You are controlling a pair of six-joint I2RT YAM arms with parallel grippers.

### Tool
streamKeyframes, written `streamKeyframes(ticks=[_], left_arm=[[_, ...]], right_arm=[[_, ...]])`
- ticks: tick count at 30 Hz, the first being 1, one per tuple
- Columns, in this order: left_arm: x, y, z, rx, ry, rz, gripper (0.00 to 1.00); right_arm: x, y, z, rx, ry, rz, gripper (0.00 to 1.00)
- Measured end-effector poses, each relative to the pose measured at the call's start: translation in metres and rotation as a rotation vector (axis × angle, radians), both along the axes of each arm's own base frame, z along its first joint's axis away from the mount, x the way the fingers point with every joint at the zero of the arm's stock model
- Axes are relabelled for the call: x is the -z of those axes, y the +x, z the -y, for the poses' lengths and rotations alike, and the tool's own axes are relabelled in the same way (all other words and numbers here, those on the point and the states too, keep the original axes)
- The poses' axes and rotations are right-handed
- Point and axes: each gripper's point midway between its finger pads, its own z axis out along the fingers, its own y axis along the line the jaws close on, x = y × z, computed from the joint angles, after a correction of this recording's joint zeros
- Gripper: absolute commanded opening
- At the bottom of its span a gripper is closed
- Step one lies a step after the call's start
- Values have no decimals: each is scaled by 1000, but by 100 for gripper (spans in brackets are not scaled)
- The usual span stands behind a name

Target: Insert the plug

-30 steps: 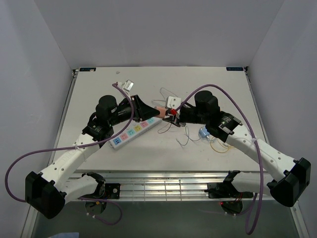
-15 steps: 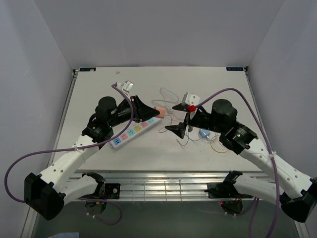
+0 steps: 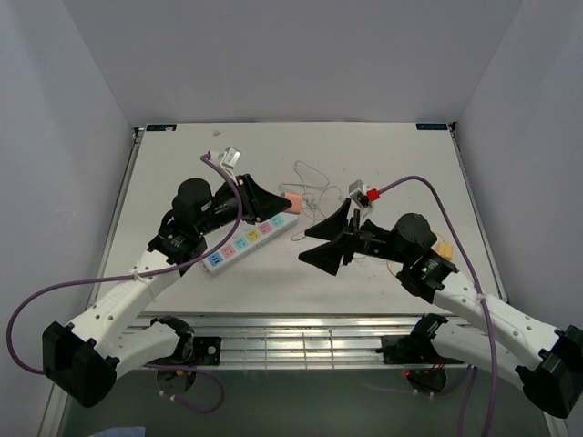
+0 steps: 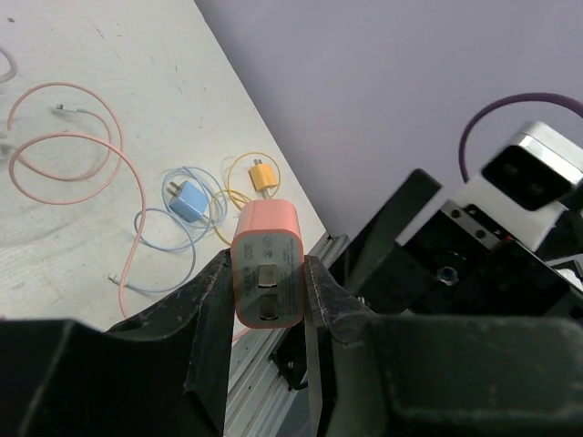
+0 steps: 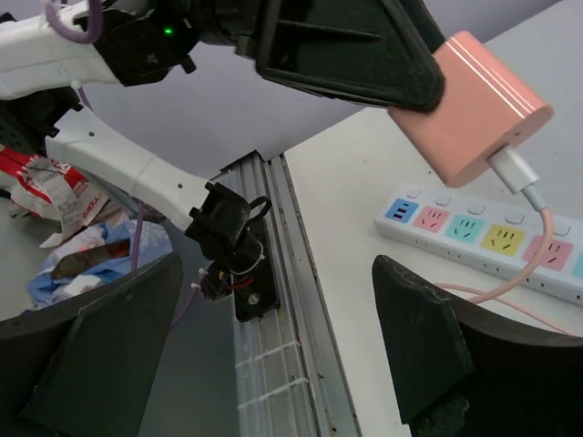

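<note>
L tool [image 4: 266, 305] clenched on pink plug [image 4: 267, 273], held in air by end of power strip [image 3: 248, 238], left-centre of tabletop [image 3: 410, 164]. R tool [image 3: 326, 238] released, empty, mid-tabletop. Grasp done; lining up + insertion left, by look of it.

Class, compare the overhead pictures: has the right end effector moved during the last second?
Yes. The right end effector has moved toward the table's near edge, away from the power strip's end, and opened.

Top external: high behind the bases, looking down over the counter [image 3: 182, 164]. Wrist views: close, facing each other across the left gripper [image 4: 267, 296]; shared in all three, the pink charger [image 4: 267, 246] in its grasp.
</note>
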Motion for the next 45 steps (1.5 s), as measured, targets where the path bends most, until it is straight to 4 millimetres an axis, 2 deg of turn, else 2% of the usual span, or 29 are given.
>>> streamKeyframes(ticks=[4,9,14,21,27,28,33,34,36,41,45], left_arm=[[-6,-6,0,6,-18,4,0],[-13,-13,1,18,-40,7,0],[-10,-17,2,24,-48,-8,0],[-6,-17,0,-9,-61,-13,0],[-8,-17,-1,-54,-86,-20,0],[-8,-18,-1,-62,-91,-21,0],[-7,-23,-1,-103,-118,-37,0],[-7,-24,-1,-109,-122,-39,0],[-10,-25,-1,-120,-137,-42,0],[-11,-28,2,-125,-157,-41,0],[-14,-29,3,-131,-170,-39,0]], right_arm=[[9,15,-14,20,12,-114,90],[-3,33,-17,92,105,-166,90],[-7,46,-18,148,165,-199,90],[-3,54,-26,159,186,-268,91],[-12,59,-27,163,268,-316,99],[-13,59,-26,163,283,-323,93],[-14,61,-25,163,336,-362,83],[-15,62,-25,166,346,-368,76],[-14,64,-24,174,361,-385,67],[-13,68,-21,193,390,-404,61],[-15,70,-20,203,401,-411,49]])
